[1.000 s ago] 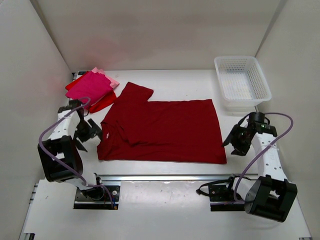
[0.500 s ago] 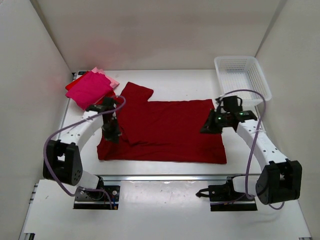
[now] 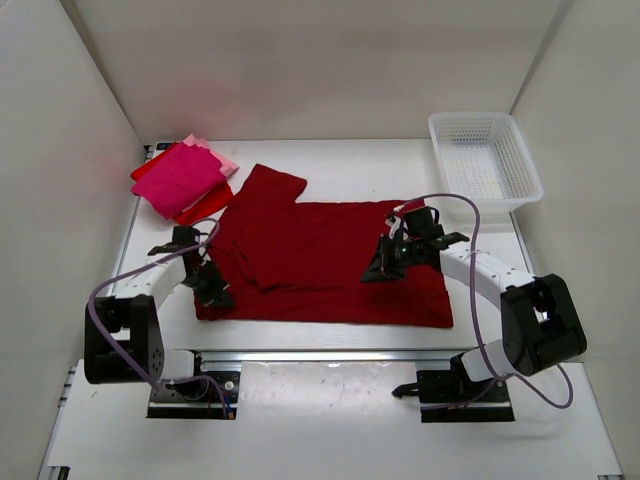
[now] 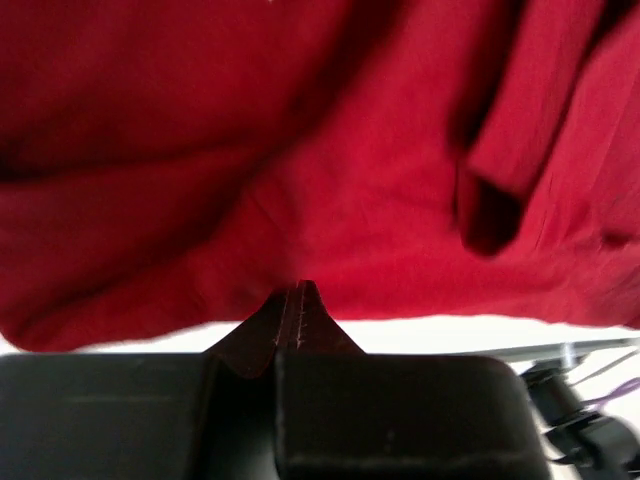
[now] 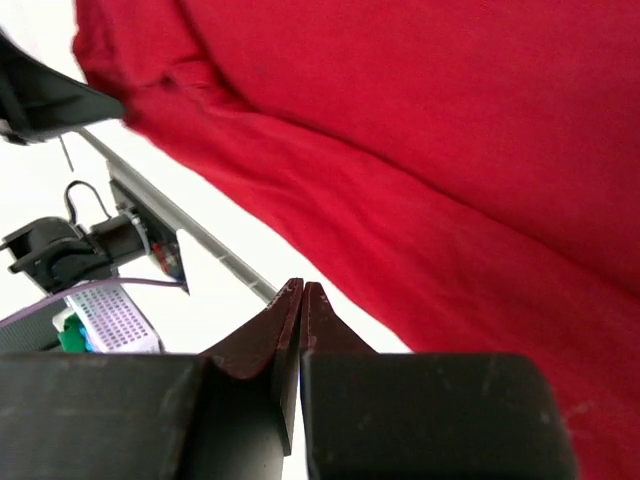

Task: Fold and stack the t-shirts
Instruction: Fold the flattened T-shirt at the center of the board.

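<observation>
The dark red t-shirt (image 3: 330, 260) is lying flat in the middle of the counter (image 3: 350, 165). One sleeve is sticking out toward 11 o'clock. The other folded t-shirts (image 3: 183, 178) are sitting in a pile at 10 o'clock, so I think this is the last one to fold.

My left tool (image 3: 213, 292) is down at the shirt's 8 o'clock corner. It is squeezed tight, with its tips right at the cloth's edge. I cannot tell if any cloth is pinched in it. My right tool (image 3: 383, 268) is closed too. It is sitting over the shirt toward 4 o'clock, and I am seeing nothing between its tips.

Next, I think I am needing a real hold on the near edge with both tools. Then I am lifting it and laying it over toward 12 o'clock.

There is bare counter past the shirt at 12 o'clock, so there is room. The basket (image 3: 490, 200) is waiting at 2 o'clock, near the shirt's far corner. The metal rail (image 3: 330, 354) is running just beside the shirt's 6 o'clock edge, so I am staying careful there.
</observation>
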`<state>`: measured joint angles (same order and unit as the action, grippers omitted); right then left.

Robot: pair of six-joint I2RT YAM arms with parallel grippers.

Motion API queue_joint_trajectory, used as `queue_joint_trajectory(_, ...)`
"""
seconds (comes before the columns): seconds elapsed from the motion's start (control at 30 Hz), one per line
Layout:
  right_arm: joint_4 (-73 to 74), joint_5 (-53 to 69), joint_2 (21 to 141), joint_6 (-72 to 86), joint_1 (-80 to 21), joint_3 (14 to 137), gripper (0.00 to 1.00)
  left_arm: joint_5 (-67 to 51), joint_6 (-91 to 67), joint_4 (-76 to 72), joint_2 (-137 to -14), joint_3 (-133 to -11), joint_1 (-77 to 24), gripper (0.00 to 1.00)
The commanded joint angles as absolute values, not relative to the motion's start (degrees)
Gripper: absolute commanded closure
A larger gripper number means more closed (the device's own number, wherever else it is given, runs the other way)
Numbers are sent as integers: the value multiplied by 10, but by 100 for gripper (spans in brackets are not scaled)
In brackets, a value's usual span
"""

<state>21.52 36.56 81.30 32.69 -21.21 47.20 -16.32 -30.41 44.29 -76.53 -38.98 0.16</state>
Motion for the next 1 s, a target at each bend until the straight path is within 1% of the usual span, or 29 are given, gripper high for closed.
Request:
queue_joint_trajectory(0.0,163,379,814,323,-185,442,100,-194,-294,397,-783,-386,36,100)
queue_joint_trajectory(0.17,146,388,797,318,-155,388,100,-205,-278,381,-790,-378,66,100)
queue_joint_trajectory(0.33,131,383,784,323,-129,318,99,-212,-230,383,-813,-402,67,100)
queue_joint_trajectory(0.47,96,415,762,352,-74,266,100,-216,-199,387,-824,-410,79,100)
queue_joint_trajectory(0.63,103,385,786,333,-30,238,100,-196,-163,410,-837,-416,99,100)
queue_joint_trajectory(0.77,83,404,802,354,22,214,100,-215,-157,413,-841,-430,92,100)
queue_joint_trajectory(0.9,95,379,805,357,25,213,100,-217,-143,425,-857,-447,92,100)
queue_joint_trajectory(0.97,104,374,801,358,25,211,100,-176,-141,438,-867,-457,87,100)
